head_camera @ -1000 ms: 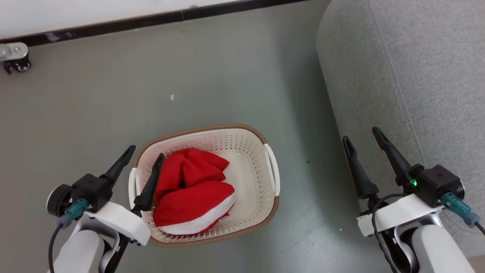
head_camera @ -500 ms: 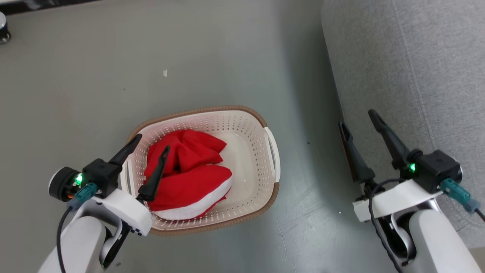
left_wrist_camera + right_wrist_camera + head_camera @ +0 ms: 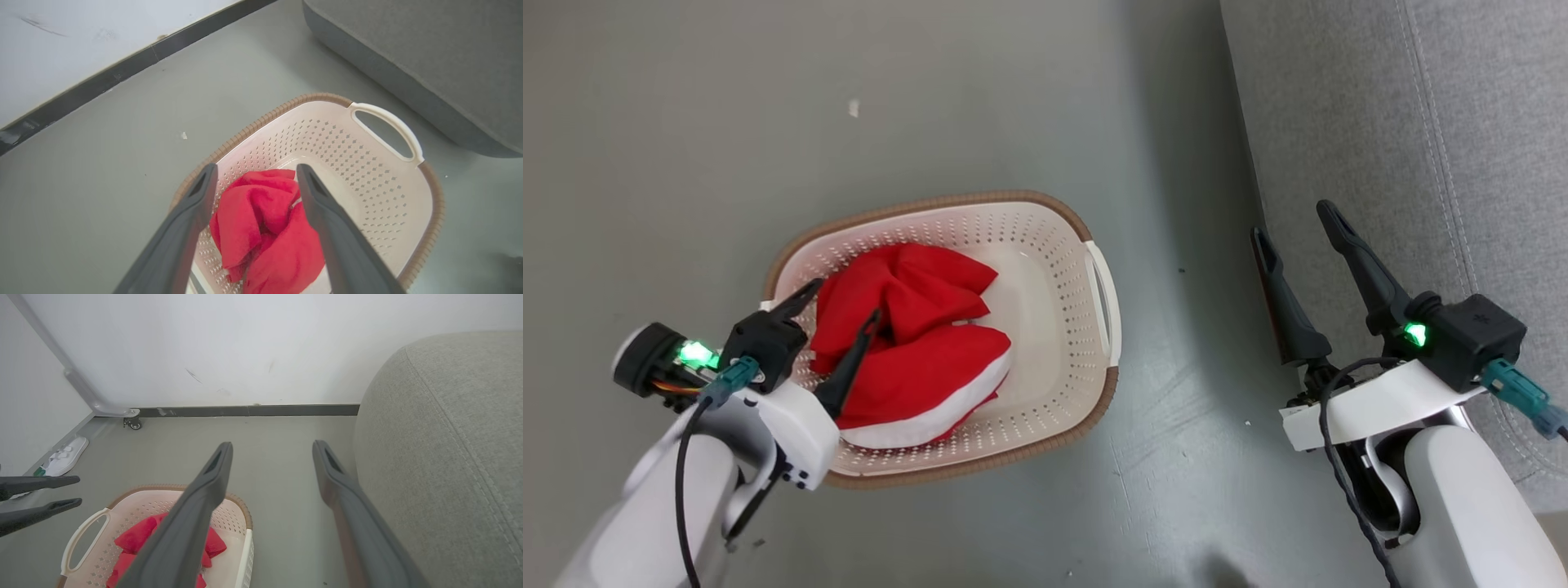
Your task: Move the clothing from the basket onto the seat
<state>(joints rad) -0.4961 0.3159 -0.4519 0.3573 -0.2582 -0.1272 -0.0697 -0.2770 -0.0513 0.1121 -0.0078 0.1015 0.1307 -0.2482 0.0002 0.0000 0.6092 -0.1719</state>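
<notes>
The left gripper hangs over the left part of the laundry basket, its two dark fingers spread apart with nothing between them. In the left wrist view the gripper frames the red garments, which lie just ahead of and below its fingertips, not yet touched. The garments are heaped together on the basket's bottom, one bunched into folds and the other lying smoother with a white band along its edge. They look light, limp and not at all fragile, so they will likely sag and trail once lifted. The best hold is probably a raised fold on top of the bunched piece, pinched deep so that the cloth does not slip free. One pinch may bring up only one garment or drag the other half out. The basket looks light too and might shift if the fabric snags. Further right, the right gripper is likewise apart and empty, well clear of the basket, with the grey sofa just beside it on its right.
</notes>
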